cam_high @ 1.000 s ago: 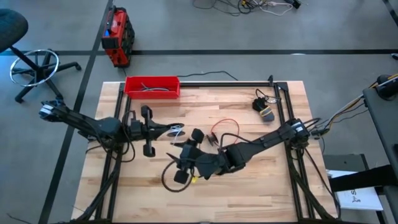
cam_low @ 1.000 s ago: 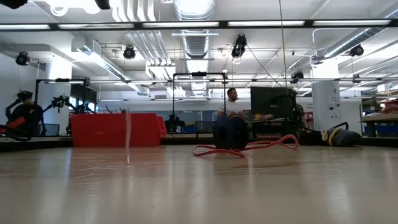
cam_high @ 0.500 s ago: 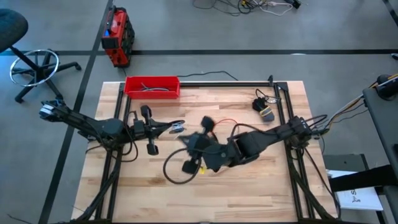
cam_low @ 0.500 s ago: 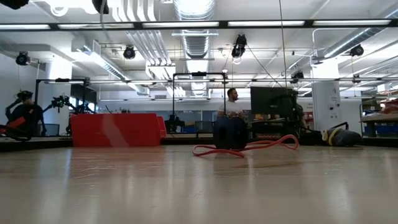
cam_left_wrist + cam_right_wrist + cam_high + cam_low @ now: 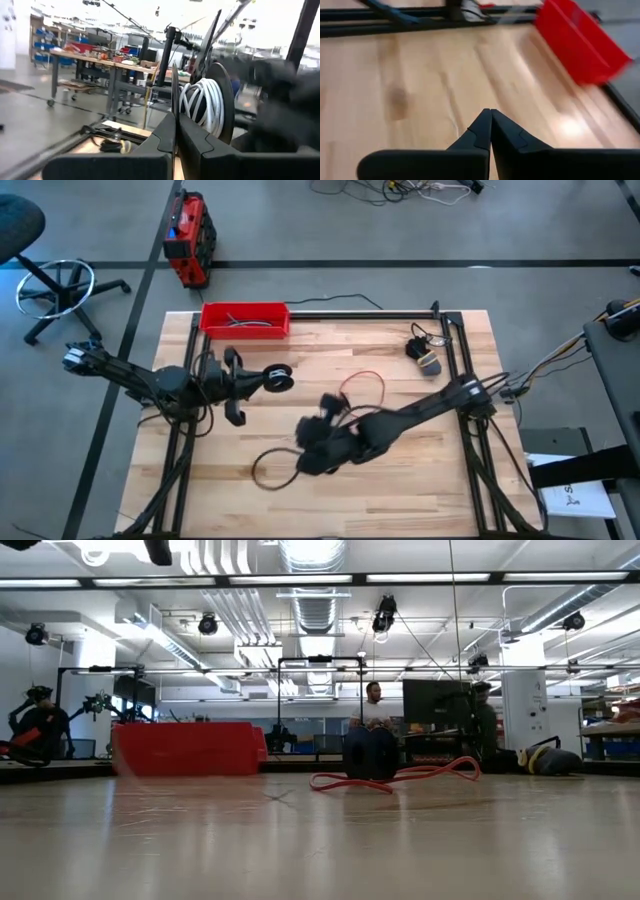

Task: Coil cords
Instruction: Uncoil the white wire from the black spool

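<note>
The left gripper (image 5: 268, 377) is held over the left part of the wooden table (image 5: 400, 470), a little nearer than the red tray (image 5: 244, 319). In the left wrist view its two dark fingers (image 5: 167, 137) are pressed together, with the thin edge of a black disc (image 5: 175, 107) pinched between them. The white cord (image 5: 202, 106) is seen wound in a tidy bundle just beside that disc, with a second black disc (image 5: 224, 105) on its other side. From above, the white cord (image 5: 283, 379) shows as a small white spot at the tip of the left gripper.

The right gripper (image 5: 318, 442) is found near the middle of the table. It is blurred in the high view. In the right wrist view its fingers (image 5: 482, 131) are closed tight, and nothing can be seen between them. Bare wood and the red tray (image 5: 577, 42) lie ahead of it.

The red cord (image 5: 362, 385) lies on the table just past the right arm, bent into a loose loop. In the low view the red cord (image 5: 395, 778) is seen flat on the wood, in front of a dark round thing (image 5: 370, 755). The thin dark cable (image 5: 272, 470) curled in a ring by the right gripper is the arm's own. A person (image 5: 373, 705) is sitting in the room behind.
</note>
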Controlling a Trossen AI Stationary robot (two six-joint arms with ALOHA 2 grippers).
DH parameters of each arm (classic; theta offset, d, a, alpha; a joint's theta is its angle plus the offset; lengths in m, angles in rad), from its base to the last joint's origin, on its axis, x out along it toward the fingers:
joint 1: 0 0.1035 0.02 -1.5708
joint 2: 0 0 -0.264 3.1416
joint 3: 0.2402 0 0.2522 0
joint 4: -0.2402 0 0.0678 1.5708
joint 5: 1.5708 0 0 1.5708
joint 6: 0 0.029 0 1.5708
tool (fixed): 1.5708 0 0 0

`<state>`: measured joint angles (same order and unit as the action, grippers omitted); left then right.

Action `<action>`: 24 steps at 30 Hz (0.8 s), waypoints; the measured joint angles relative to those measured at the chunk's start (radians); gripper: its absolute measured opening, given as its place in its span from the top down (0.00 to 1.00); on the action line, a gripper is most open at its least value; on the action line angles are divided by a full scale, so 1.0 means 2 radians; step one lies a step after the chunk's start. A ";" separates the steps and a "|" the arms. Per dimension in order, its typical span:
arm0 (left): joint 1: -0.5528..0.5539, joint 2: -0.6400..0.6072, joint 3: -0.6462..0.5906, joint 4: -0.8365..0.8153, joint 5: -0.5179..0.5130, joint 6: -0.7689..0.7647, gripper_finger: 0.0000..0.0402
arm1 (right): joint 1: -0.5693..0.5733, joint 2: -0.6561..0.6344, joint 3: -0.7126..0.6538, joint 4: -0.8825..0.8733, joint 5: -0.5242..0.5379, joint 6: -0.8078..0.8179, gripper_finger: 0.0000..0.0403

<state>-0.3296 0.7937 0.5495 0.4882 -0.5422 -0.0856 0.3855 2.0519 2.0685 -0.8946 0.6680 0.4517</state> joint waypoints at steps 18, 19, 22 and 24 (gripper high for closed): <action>0.000 0.037 -0.001 0.008 -0.027 0.069 1.00 | -0.008 0.028 0.040 0.134 0.103 -0.139 0.93; 0.000 0.036 -0.001 0.010 -0.021 0.069 1.00 | -0.010 0.028 0.037 0.136 0.104 -0.124 0.90; 0.000 0.033 -0.001 0.014 -0.009 0.069 1.00 | -0.020 0.037 0.025 0.140 0.108 -0.082 0.82; 0.000 0.033 -0.001 0.015 -0.007 0.068 1.00 | -0.025 0.052 0.022 0.140 0.134 -0.067 0.77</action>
<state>-0.3297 0.8589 0.5472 0.5191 -0.5561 0.0513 0.3355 2.1549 2.1117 -0.6156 0.9357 0.3175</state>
